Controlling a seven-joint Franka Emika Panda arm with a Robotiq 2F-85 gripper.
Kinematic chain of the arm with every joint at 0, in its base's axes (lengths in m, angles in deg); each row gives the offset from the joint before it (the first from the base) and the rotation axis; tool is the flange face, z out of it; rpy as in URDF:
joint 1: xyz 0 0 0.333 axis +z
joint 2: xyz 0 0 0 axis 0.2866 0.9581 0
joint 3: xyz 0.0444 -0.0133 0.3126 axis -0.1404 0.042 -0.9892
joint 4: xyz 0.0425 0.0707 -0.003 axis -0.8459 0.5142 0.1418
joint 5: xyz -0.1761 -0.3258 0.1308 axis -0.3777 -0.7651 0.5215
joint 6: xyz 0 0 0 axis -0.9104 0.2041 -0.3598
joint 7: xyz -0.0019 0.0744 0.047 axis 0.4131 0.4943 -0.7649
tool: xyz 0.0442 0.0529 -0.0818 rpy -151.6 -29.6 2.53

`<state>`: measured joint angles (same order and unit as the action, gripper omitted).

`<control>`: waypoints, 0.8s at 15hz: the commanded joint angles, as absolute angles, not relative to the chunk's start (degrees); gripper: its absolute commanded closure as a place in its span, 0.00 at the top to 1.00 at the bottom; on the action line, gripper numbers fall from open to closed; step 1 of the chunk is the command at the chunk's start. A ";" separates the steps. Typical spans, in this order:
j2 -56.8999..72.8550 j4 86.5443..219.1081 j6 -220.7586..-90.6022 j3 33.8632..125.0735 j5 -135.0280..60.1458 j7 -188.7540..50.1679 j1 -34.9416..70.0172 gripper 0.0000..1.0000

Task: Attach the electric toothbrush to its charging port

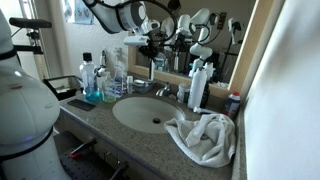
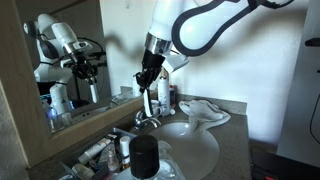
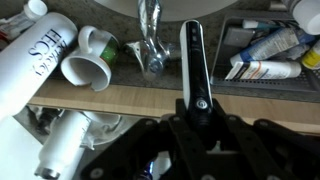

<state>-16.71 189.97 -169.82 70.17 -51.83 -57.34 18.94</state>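
Note:
My gripper (image 3: pixel 192 118) is shut on the electric toothbrush (image 3: pixel 192 55), a black-and-white handle that points away from the wrist camera toward the chrome faucet (image 3: pixel 150 45). In both exterior views the gripper (image 1: pixel 150 47) (image 2: pixel 147 80) hangs above the back of the counter, over the faucet and in front of the mirror. The toothbrush is held clear of the counter. I cannot pick out the charging port in any view.
A white cup (image 3: pixel 88 62) stands upright beside a large white bottle (image 3: pixel 30 60). A tray of tubes (image 3: pixel 262 58) sits to the right. A white towel (image 1: pixel 205 135) lies by the sink basin (image 1: pixel 125 118). A black-capped bottle (image 2: pixel 145 155) stands in the foreground.

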 commanded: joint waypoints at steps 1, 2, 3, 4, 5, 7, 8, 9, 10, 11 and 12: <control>-13.98 186.85 -172.84 69.35 -47.19 -64.95 21.12 0.13; -13.41 186.32 -173.51 69.24 -45.84 -67.01 21.83 0.13; -12.41 185.34 -173.89 68.93 -44.72 -68.78 22.56 0.13; -11.52 184.65 -174.45 68.67 -43.42 -70.90 23.30 0.13; -10.54 183.76 -174.87 68.32 -42.48 -72.76 23.89 0.13; -8.19 181.86 -175.63 67.56 -40.65 -76.47 25.02 0.13; -7.17 180.91 -175.70 67.22 -40.10 -77.94 25.44 0.13; -6.07 179.73 -175.57 66.81 -39.02 -79.71 25.85 0.13; -4.92 178.60 -175.49 66.31 -38.50 -81.12 26.13 0.13; -3.94 177.45 -175.25 65.82 -37.78 -82.48 26.41 0.13; -2.85 176.22 -175.03 65.33 -37.40 -83.63 26.73 0.13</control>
<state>-6.25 180.69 -174.98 66.45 -39.68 -79.10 26.14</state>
